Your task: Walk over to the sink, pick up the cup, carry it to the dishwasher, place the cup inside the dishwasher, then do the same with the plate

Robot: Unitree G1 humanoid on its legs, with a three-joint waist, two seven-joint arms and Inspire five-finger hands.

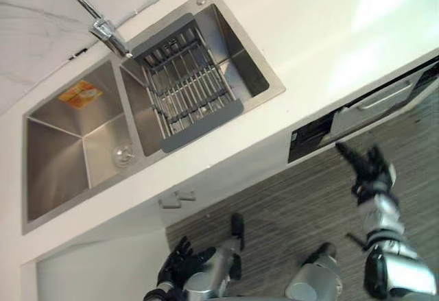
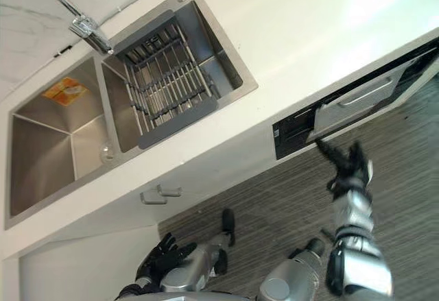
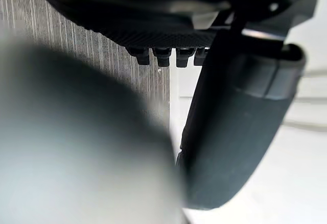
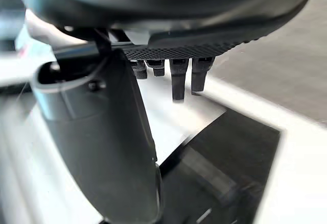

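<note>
Both hands hang empty with fingers straight: the right hand [image 1: 371,171] is raised just below the dishwasher [image 1: 370,105], the left hand [image 1: 180,263] low. Along the worktop [image 1: 309,33], the sink [image 1: 62,150] holds a rack [image 1: 202,126]. Where the cup and plate lie I cannot tell; the ajar dishwasher's inside is dark. That suits loading finished or a fetch ahead; either way, the right hand should stay clear of the door's edge.

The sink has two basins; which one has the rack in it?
The basin nearer the dishwasher holds the dark slatted rack. The other basin has an orange sticker on its wall.
</note>
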